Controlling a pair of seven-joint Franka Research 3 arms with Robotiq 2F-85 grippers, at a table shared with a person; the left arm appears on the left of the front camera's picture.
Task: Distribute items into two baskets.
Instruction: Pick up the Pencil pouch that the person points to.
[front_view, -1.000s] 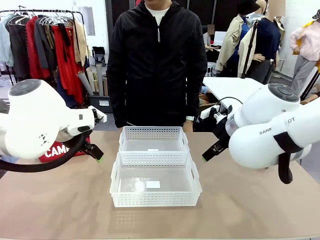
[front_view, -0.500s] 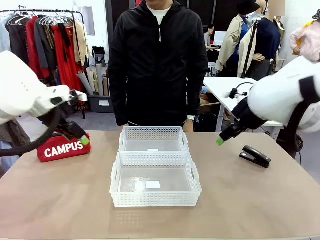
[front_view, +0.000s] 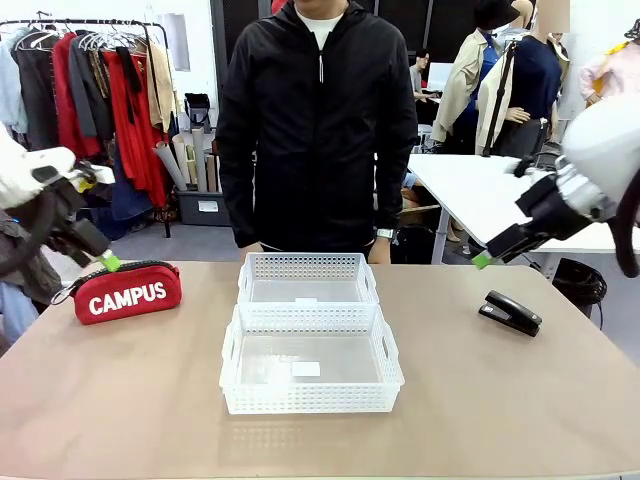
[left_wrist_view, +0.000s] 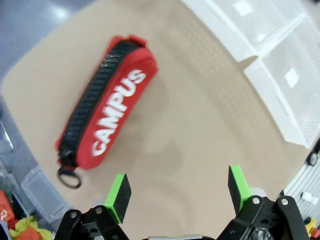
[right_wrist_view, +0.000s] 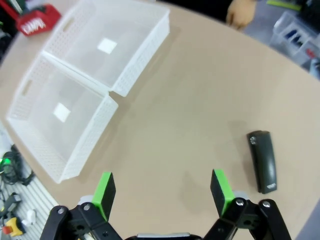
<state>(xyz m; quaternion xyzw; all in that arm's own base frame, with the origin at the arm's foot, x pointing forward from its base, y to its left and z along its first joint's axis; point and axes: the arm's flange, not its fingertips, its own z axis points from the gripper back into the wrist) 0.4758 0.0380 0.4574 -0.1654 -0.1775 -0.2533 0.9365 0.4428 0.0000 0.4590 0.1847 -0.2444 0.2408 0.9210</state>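
The left wrist view shows the left gripper (left_wrist_view: 180, 192) spread wide above bare tabletop, with the red CAMPUS pouch (left_wrist_view: 107, 107) lying flat beyond it at far left. The right gripper (right_wrist_view: 162, 192), also open, hovers near the black stapler (right_wrist_view: 263, 160) at right. Both arms have swung outward since a moment ago. The near basket (front_view: 311, 400) touches the far basket (front_view: 307, 265) mid-table on the tan table (front_view: 120, 400). A person (front_view: 318, 130) and a clothes rack (front_view: 100, 80) stand behind.
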